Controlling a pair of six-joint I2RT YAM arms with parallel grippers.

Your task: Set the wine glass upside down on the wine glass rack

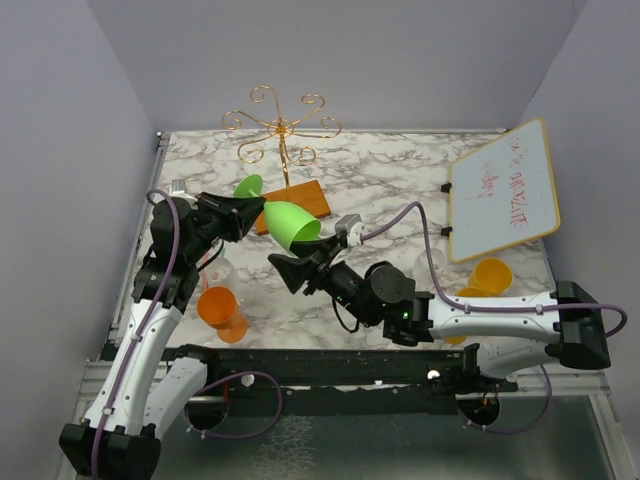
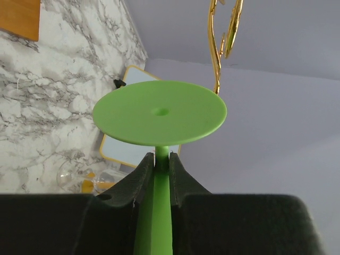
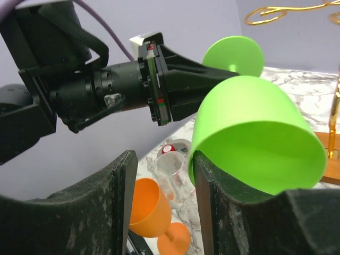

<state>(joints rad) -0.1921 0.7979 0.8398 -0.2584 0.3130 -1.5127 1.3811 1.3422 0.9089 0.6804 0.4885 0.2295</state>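
A bright green wine glass (image 1: 290, 225) hangs in the air, tilted on its side, bowl toward the right arm and round foot (image 1: 248, 186) toward the rack. My left gripper (image 1: 255, 213) is shut on its stem (image 2: 162, 154), just under the foot (image 2: 159, 112). My right gripper (image 1: 290, 270) is open below the bowl (image 3: 255, 138). Its right finger (image 3: 212, 180) sits by the bowl's rim, and the bowl's wall is between the fingers. The gold wire rack (image 1: 283, 125) stands behind on its wooden base (image 1: 293, 205). Its scrolls show in the left wrist view (image 2: 218, 48) and the right wrist view (image 3: 287, 10).
An orange glass (image 1: 220, 308) and a clear glass (image 1: 222, 270) stand by the left arm, and both show in the right wrist view (image 3: 149, 210). Two more orange glasses (image 1: 490, 275) are at the right. A yellow-framed whiteboard (image 1: 505, 190) leans at the back right.
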